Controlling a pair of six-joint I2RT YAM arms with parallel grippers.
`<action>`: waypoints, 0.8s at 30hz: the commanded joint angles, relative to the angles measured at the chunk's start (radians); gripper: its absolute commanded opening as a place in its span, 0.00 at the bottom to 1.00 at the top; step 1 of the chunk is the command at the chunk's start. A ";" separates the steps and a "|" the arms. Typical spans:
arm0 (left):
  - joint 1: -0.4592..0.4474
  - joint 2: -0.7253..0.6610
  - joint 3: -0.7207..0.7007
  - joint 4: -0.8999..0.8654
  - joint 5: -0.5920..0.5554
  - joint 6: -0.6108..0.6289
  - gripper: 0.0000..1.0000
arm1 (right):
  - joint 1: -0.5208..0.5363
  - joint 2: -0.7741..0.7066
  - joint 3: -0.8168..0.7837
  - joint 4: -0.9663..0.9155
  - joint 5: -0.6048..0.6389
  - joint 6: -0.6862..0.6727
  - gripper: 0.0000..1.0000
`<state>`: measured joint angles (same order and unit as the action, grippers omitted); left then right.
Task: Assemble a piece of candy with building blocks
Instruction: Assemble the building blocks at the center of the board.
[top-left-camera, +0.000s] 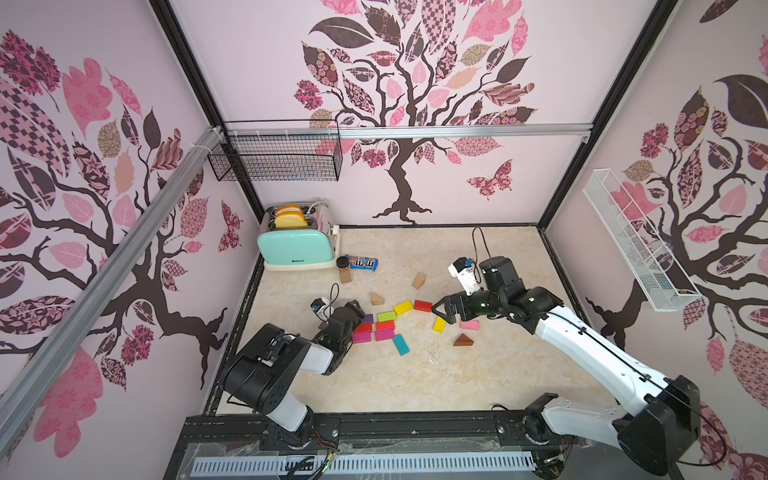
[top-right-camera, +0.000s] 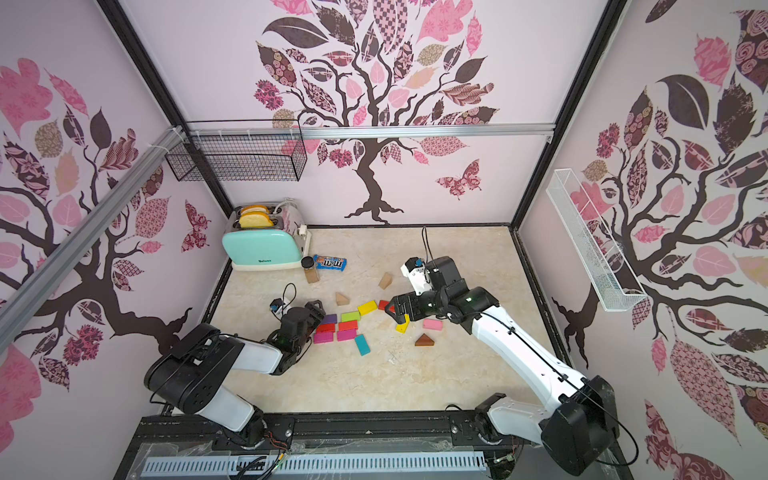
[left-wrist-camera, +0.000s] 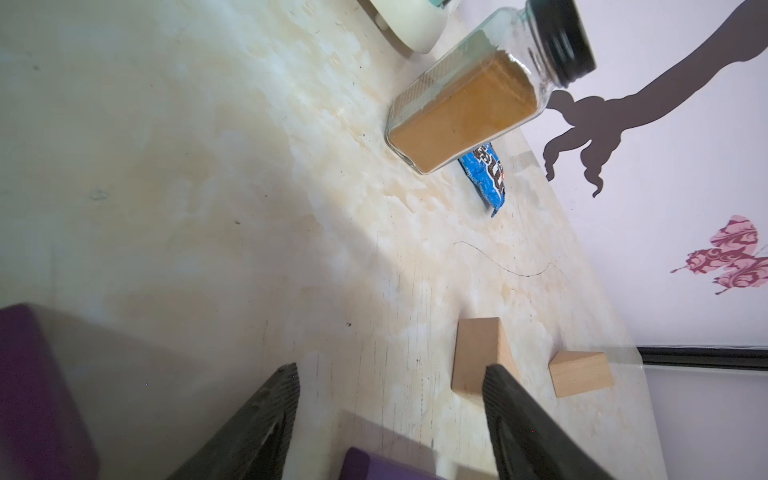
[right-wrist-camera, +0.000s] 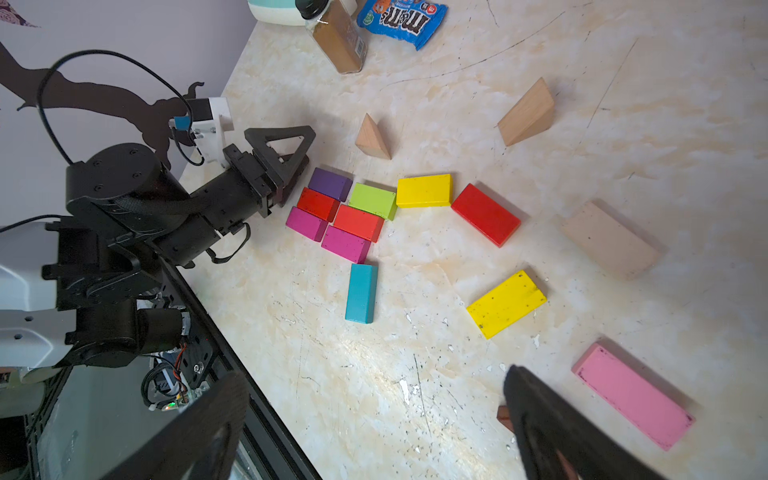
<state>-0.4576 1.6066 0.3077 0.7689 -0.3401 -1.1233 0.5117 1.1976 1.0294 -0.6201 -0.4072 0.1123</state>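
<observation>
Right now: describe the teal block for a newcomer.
From the mint-green toaster in the far left corner, come forward to the cluster of coloured wooden blocks. At its near edge lies the flat teal rectangular block, the only blue-green piece.

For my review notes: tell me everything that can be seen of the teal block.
The teal block is a flat rectangular piece, painted turquoise, wood by its look, with no visible damage. It lies flat on the marbled tabletop, on the side of the cluster of coloured blocks nearer the robot's base. One short end sits at the corner of a magenta block; whether they touch is unclear. Nothing grips it.
</observation>
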 joint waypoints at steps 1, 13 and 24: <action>0.002 0.075 -0.062 0.029 0.028 -0.016 0.75 | -0.004 0.000 0.028 0.005 0.001 0.002 0.99; 0.000 0.031 -0.130 -0.014 0.072 -0.045 0.78 | -0.005 0.023 0.020 0.045 -0.022 0.006 0.99; -0.025 0.000 -0.133 -0.035 0.051 -0.080 0.78 | -0.004 0.007 0.006 0.039 -0.023 -0.009 0.99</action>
<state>-0.4709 1.5497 0.2073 0.8501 -0.3061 -1.1725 0.5117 1.2217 1.0294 -0.5888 -0.4206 0.1150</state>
